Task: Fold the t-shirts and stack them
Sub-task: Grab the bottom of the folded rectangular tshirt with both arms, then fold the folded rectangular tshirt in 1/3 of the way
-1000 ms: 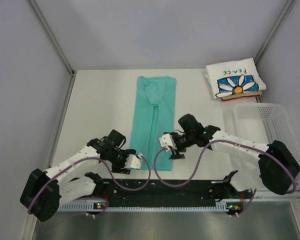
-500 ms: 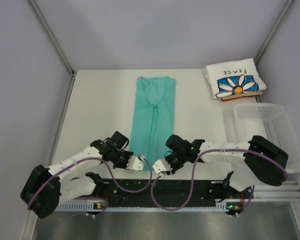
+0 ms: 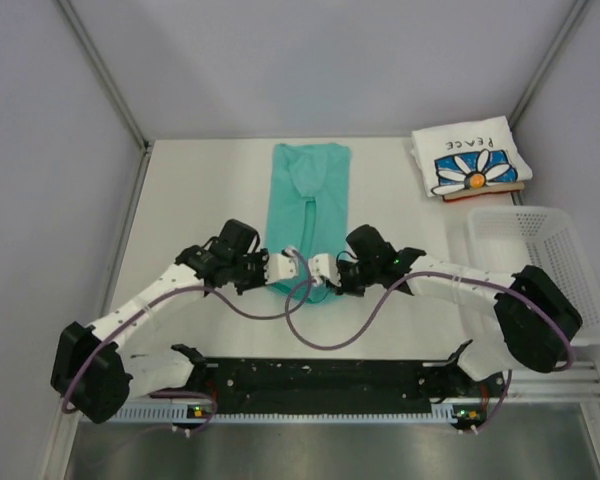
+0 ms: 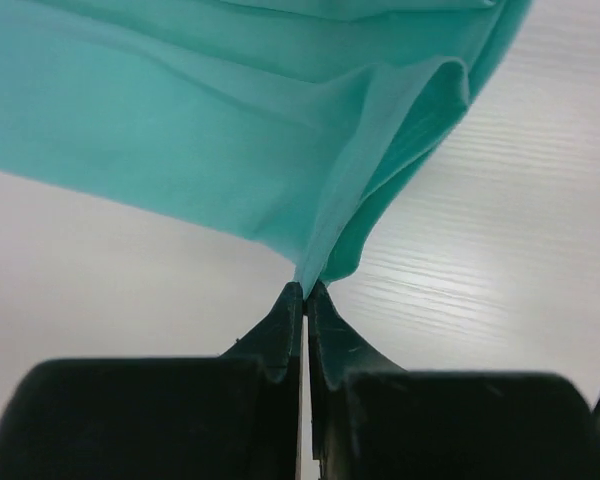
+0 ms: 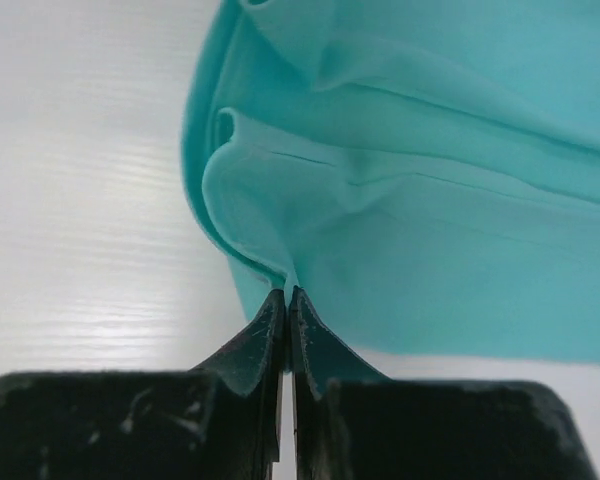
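The teal-green t-shirt [image 3: 308,195] lies as a long narrow strip down the middle of the table, its near end lifted off the surface. My left gripper [image 3: 294,262] is shut on the near left corner of that shirt [image 4: 280,150]. My right gripper [image 3: 318,266] is shut on its near right corner [image 5: 430,200]. The two grippers hang close together over the shirt's lower half. In each wrist view the cloth rises in folds from between the closed fingertips. The white daisy-print t-shirt [image 3: 470,160] lies folded at the back right.
A white mesh basket [image 3: 540,265] stands at the right edge of the table [image 3: 200,200]. Grey walls enclose the back and both sides. The arms' black base rail [image 3: 320,375] runs along the near edge.
Both grippers have closed on the teal shirt's near end and carried it away from the front edge toward the back. The shirt's visible length has shortened.
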`<state>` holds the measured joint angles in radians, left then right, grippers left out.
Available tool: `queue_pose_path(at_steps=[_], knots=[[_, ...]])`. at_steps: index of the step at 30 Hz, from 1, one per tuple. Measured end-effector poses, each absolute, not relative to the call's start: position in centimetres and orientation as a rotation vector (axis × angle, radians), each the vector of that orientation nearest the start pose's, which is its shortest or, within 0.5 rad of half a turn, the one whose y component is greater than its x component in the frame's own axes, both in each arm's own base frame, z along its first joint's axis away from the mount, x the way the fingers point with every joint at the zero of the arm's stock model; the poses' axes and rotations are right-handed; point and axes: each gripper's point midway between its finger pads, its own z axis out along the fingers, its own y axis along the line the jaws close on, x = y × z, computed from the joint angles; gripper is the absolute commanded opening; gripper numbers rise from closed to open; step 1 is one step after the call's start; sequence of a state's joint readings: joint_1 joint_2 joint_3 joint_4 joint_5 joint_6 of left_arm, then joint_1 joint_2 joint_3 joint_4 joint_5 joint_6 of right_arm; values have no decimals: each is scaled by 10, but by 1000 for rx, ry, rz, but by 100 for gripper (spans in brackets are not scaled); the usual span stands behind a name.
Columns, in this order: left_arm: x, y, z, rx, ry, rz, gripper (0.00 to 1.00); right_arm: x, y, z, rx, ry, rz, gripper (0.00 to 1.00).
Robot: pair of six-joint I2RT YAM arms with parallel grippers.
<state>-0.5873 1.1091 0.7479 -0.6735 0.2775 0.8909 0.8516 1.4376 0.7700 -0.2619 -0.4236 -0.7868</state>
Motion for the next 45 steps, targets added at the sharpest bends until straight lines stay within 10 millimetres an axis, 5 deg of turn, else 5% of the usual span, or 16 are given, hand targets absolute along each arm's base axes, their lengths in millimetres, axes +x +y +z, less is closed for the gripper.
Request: queue_pose_path(at_steps=[8, 18, 34, 36, 40, 45], knots=[[316, -154, 122, 1462, 2071, -180, 0, 312, 283, 116, -1389, 1755, 565, 0], [414, -154, 110, 1274, 2219, -116, 0, 416, 275, 100, -996, 1991, 635, 0], [476, -163, 75, 1159, 2282, -55, 0, 460, 260, 63, -712, 2183, 688, 0], [479, -164, 70, 1154, 2290, -58, 0, 462, 259, 60, -697, 2193, 680, 9], [480, -162, 63, 1141, 2314, -50, 29, 468, 258, 60, -675, 2196, 666, 26], [487, -155, 67, 1119, 2317, 9, 50, 478, 251, 60, -667, 2185, 619, 37]])
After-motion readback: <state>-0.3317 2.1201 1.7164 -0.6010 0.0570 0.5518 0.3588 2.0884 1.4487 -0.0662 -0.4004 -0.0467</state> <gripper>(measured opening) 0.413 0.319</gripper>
